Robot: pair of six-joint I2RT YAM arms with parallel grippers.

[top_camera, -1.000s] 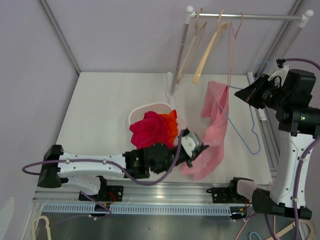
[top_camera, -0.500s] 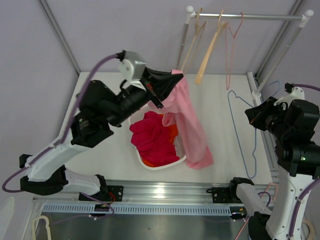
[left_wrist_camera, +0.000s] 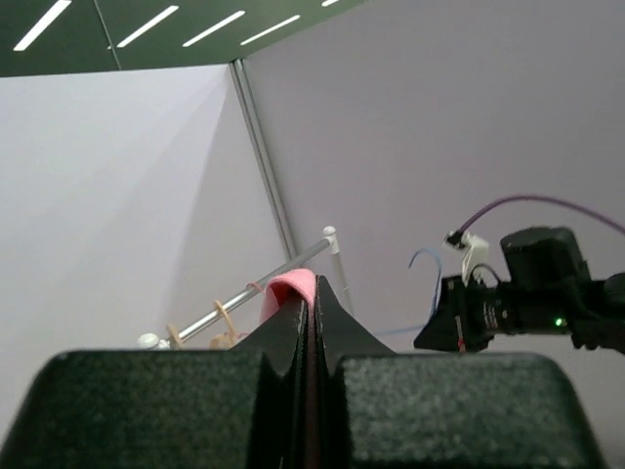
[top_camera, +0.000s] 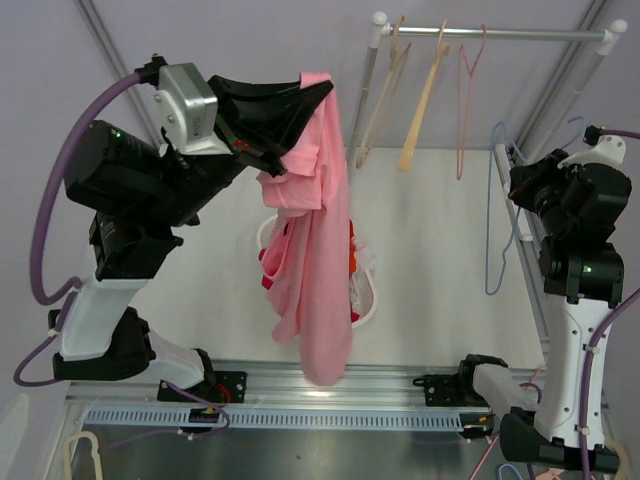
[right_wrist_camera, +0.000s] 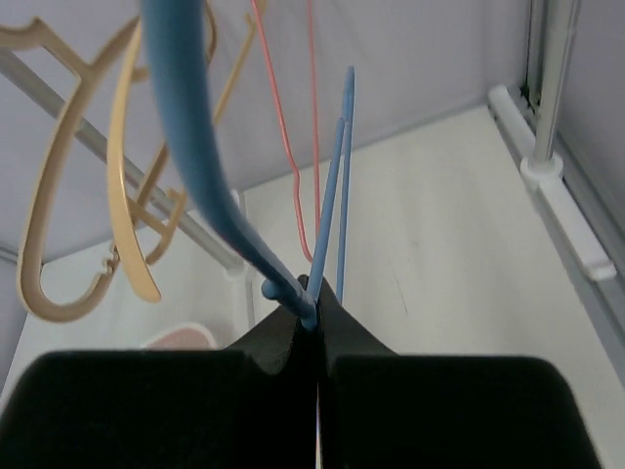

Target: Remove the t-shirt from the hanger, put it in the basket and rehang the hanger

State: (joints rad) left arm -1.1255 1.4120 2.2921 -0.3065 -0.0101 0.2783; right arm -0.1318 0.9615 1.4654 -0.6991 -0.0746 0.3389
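Note:
The pink t-shirt hangs free, off the hanger. My left gripper is shut on its top edge and holds it high over the basket; the pink fold shows at the fingertips in the left wrist view. The shirt's lower end dangles near the table's front edge. My right gripper is shut on the blue wire hanger, which is bare and held at the right side by the rack post. The hanger also shows in the right wrist view, pinched at the fingertips.
A white basket with red and orange clothes stands mid-table behind the shirt. A rail at the back right carries tan wooden hangers and a pink wire hanger. Its posts stand at the back and right.
My left arm has swung up from the table, lifting the pink shirt high over the basket. The blue hanger has come out of the shirt; my right gripper moved it toward the right rack post.

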